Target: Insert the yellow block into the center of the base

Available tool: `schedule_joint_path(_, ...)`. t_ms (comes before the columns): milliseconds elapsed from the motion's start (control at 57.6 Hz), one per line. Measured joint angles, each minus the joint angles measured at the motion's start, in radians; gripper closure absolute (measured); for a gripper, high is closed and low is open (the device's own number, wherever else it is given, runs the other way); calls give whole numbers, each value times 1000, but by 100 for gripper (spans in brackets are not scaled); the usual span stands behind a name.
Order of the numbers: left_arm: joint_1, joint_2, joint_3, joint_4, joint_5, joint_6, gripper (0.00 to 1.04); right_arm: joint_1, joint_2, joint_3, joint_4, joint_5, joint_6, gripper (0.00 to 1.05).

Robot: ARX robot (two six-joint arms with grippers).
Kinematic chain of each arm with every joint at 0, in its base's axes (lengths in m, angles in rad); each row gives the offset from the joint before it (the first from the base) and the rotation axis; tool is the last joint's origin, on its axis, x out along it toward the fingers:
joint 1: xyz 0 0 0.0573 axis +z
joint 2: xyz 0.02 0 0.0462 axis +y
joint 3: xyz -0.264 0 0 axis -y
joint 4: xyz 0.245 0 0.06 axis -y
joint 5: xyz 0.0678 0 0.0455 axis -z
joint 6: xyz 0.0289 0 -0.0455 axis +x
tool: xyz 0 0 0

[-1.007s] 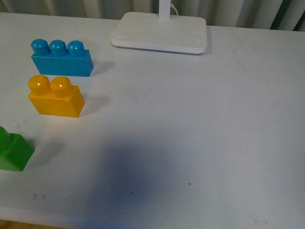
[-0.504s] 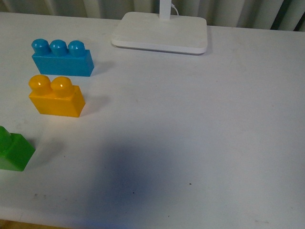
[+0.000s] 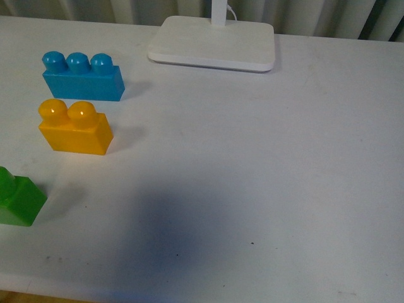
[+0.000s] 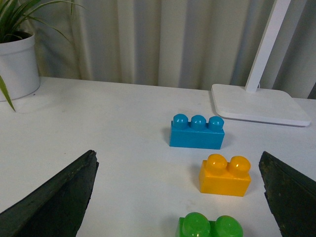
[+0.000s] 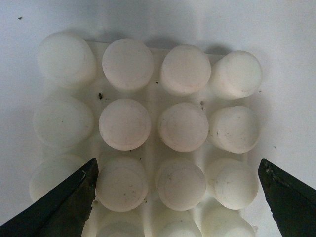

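Observation:
The yellow block (image 3: 74,128) stands upright on the white table at the left, two studs up. It also shows in the left wrist view (image 4: 225,175). My left gripper (image 4: 180,197) is open and empty, low over the table, with the yellow block ahead between its fingertips (image 4: 59,197). The white studded base (image 5: 148,133) fills the right wrist view, close below my open, empty right gripper (image 5: 177,197). Its fingertips (image 5: 69,202) straddle the base's near rows. The base and both grippers are out of the front view.
A blue three-stud brick (image 3: 82,77) stands just behind the yellow block. A green brick (image 3: 17,197) sits at the left edge, nearer me. A white lamp foot (image 3: 213,43) lies at the back. A potted plant (image 4: 17,61) stands far left in the left wrist view.

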Motion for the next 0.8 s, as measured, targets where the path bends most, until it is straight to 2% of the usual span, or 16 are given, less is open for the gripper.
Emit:
schedule_joint_path(243, 0, 0, 0, 0, 0, 0, 6, 7, -17, -58, 0, -41, 28, 9)
schedule_joint_path(486, 0, 0, 0, 0, 0, 0, 6, 57, -56, -156, 87, -45, 136, 9)
schedule_joint_path(660, 0, 0, 0, 0, 0, 0, 6, 150, -100, -234, 142, -6, 232, 9)
schedule_joint_path(799, 0, 0, 0, 0, 0, 0, 6, 268, -142, -288, 159, 47, 343, 9)
